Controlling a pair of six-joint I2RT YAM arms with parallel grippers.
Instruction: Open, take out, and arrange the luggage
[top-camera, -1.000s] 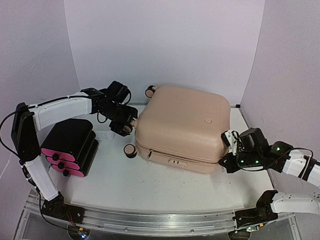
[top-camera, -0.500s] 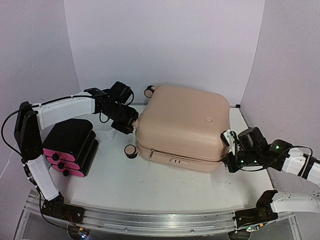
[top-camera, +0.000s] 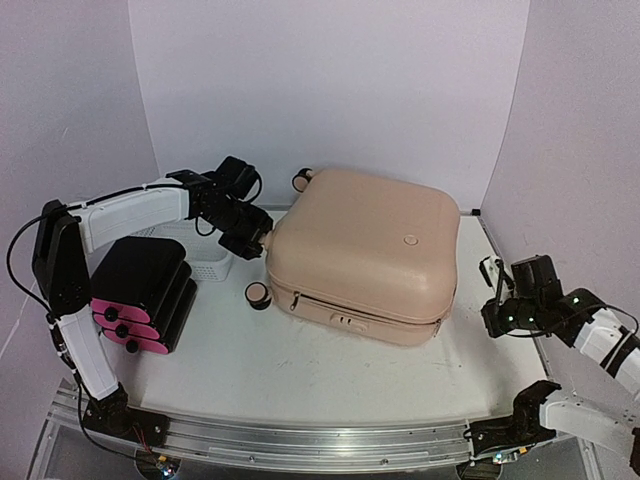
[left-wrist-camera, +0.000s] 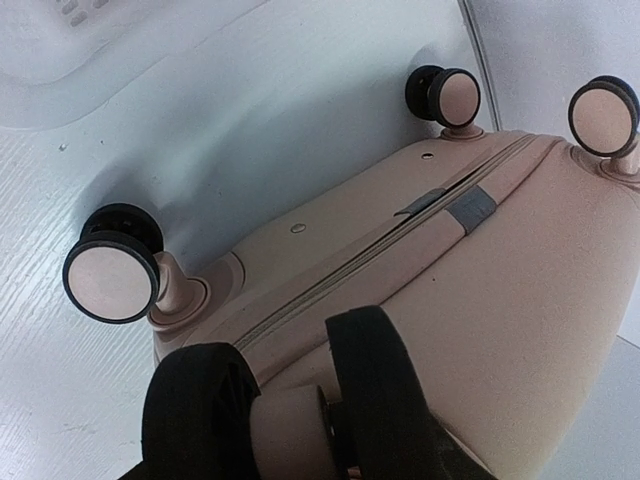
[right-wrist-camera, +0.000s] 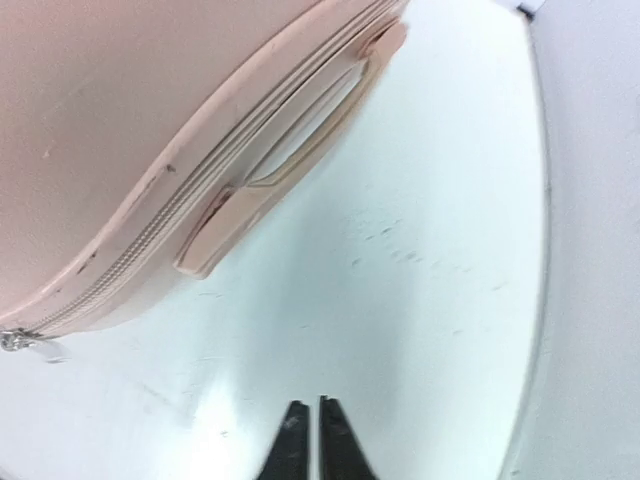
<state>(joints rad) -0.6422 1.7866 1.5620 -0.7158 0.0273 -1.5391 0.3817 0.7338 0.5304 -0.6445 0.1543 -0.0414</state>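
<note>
Your left tool (left-wrist-camera: 290, 390) is clamping one wheel (left-wrist-camera: 290, 440) of the luggage (top-camera: 365, 250), its black fingers (left-wrist-camera: 200, 420) pressing on either side of the beige hub at the case's 9 o'clock corner. A second ago this tool was sitting a little lower on that same corner; it is now riding slightly nearer 12 o'clock.

Your right tool (right-wrist-camera: 307, 410) is holding its fingers together on nothing. A second ago it was sitting against the luggage's 4 o'clock corner. Now it is hanging apart from the shell, out toward 3 o'clock.

The luggage is lying flat and closed at the middle of the desk (top-camera: 300, 370), reaching toward 1 o'clock. It is sitting a touch further toward 9 o'clock than before.

The desk is showing a white, faintly grained top, with a metal rail (top-camera: 300, 435) running along its 6 o'clock edge. A black box with pink drawer fronts (top-camera: 140, 290) is resting at 9 o'clock. A white mesh basket (top-camera: 205, 265) is peeking out behind it toward 10 o'clock, more exposed than earlier. Pale lilac walls (top-camera: 330, 80) are closing in the desk at 9, 12 and 3 o'clock.
</note>
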